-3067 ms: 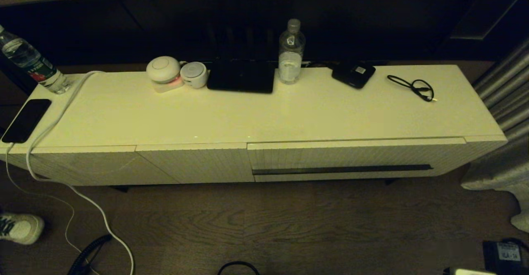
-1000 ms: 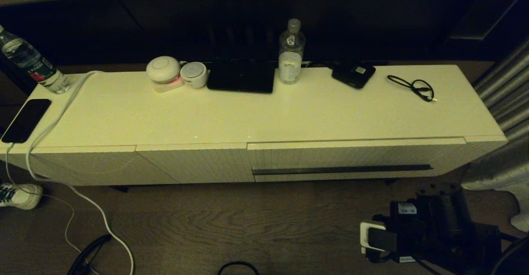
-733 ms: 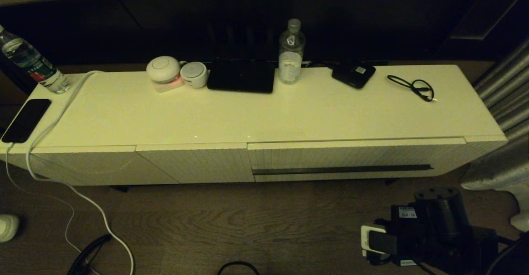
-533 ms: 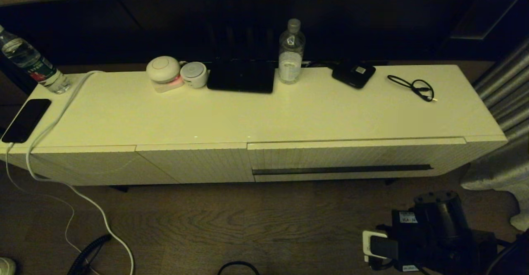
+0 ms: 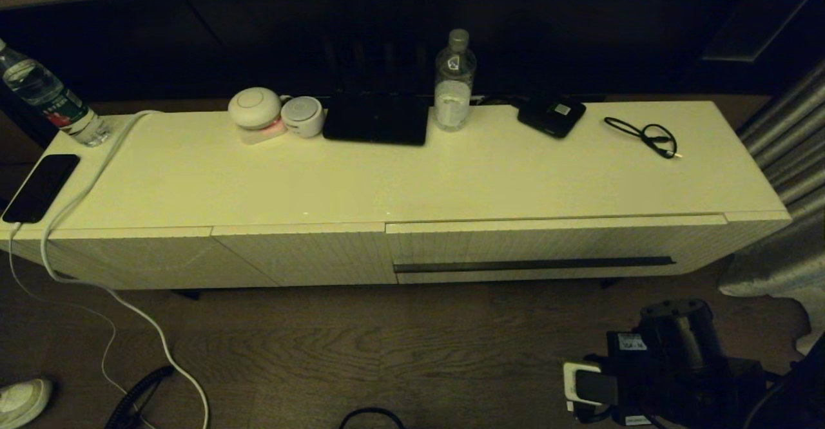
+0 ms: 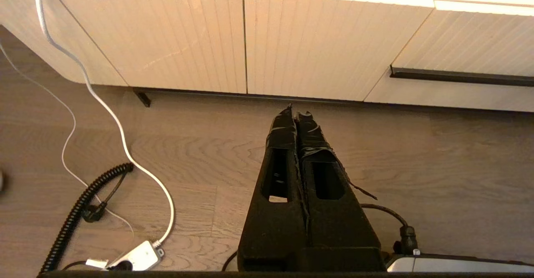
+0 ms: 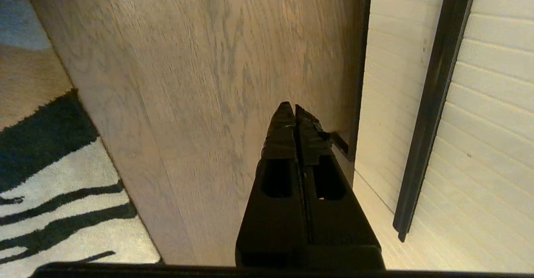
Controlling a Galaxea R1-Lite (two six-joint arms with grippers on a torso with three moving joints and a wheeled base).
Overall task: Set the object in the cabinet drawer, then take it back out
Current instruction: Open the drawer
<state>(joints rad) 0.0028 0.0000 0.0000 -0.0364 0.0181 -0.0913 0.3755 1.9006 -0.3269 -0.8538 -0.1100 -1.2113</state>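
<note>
Cabinet top (image 5: pixel 412 178) cream, above wood floor (image 5: pixel 387 352); cabinet drawer (image 5: pixel 554 248) closed. Umbrella unseen in any view. Wrist views alone show left gripper (image 6: pixel 296 111) and right gripper (image 7: pixel 290 109) pressed together, empty.

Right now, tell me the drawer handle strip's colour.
Dark, near black handle strip on the cream ribbed front, clearest in the right wrist view.

The drawer (image 5: pixel 554 248) is closed, its cream, finely ribbed front flush with the ribbed panels beside it in the right half of the cabinet. A long dark handle strip (image 5: pixel 533 265) runs horizontally across the lower front. No umbrella shows in any view.
</note>
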